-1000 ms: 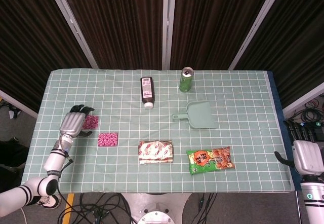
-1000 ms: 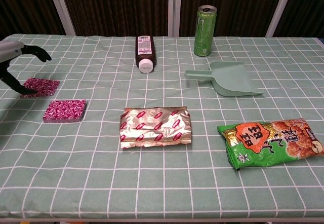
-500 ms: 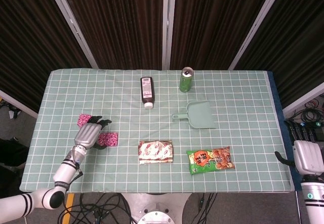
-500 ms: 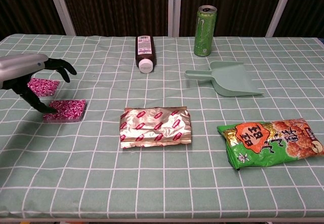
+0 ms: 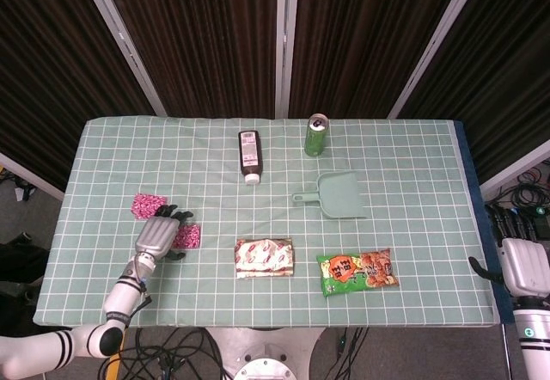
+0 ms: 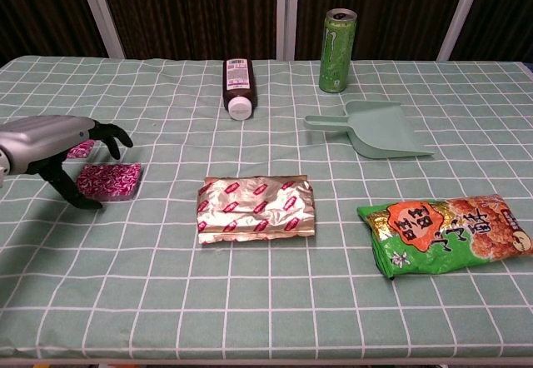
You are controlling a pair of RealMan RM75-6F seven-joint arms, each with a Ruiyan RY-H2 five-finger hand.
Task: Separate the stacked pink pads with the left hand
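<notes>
Two square pink patterned pads lie apart on the green checked tablecloth (image 5: 395,152): the far pink pad (image 5: 148,203) sits alone toward the left edge, and the near pink pad (image 6: 112,179) lies partly under the left hand (image 5: 158,235), whose dark fingers (image 6: 116,134) are spread over it with nothing held. Beside the table's right edge rests the right hand (image 5: 521,260); whether its fingers are apart or together cannot be told
</notes>
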